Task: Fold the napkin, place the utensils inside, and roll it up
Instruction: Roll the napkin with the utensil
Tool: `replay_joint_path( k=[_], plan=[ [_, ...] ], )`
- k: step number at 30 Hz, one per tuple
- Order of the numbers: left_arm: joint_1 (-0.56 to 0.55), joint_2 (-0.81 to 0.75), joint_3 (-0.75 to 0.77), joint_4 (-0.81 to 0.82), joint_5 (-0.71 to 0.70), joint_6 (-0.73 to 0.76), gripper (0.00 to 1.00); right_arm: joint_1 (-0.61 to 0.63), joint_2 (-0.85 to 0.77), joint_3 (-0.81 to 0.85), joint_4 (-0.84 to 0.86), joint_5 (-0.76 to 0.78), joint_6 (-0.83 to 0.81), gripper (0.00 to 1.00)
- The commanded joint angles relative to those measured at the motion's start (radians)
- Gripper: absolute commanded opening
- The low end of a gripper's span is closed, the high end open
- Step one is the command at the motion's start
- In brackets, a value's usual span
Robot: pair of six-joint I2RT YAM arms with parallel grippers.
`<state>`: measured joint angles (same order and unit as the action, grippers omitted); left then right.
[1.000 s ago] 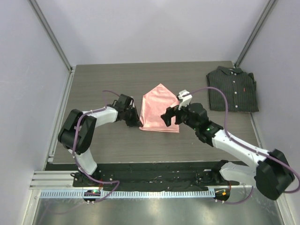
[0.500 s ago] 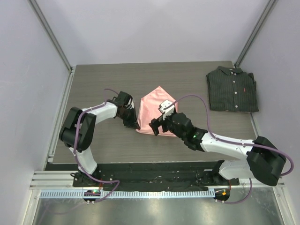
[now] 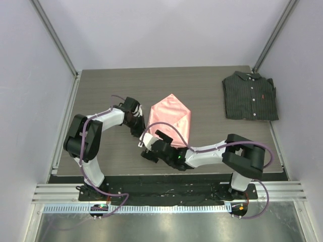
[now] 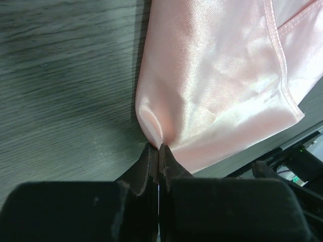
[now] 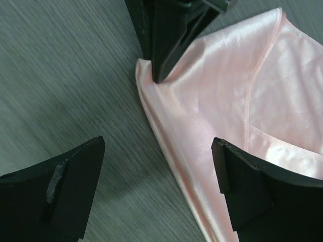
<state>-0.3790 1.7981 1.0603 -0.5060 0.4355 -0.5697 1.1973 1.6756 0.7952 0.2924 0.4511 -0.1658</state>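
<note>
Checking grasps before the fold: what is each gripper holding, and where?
The left gripper pinches the napkin at a folded corner; the right gripper is open, holding nothing.

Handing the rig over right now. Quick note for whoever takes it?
Left gripper: shut, pinching the napkin at its left corner.
Right gripper: open, holding nothing, low at the napkin's near-left edge.
Napkin: mid-table, folded over in layers.
Fork: not visible in any view.
Dark shirt: far right, apart from the work.
Left to do: finish the fold, put the fork in, roll up.
</note>
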Motion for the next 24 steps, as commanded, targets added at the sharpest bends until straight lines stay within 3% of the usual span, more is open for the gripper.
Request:
replay_joint_path(
  k=[1, 14, 24],
  plan=[
    [0.018, -0.002, 0.017, -0.035, 0.054, 0.03, 0.0, 0.031, 0.074, 0.024, 0.134, 0.226, -0.112, 0.95],
    [0.038, 0.001, 0.006, -0.032, 0.072, 0.036, 0.0, 0.061, 0.299, 0.091, 0.195, 0.457, -0.227, 0.77],
    [0.071, -0.003, 0.0, -0.02, 0.091, 0.033, 0.0, 0.061, 0.263, -0.01, 0.168, 0.504, -0.184, 0.64]
  ],
)
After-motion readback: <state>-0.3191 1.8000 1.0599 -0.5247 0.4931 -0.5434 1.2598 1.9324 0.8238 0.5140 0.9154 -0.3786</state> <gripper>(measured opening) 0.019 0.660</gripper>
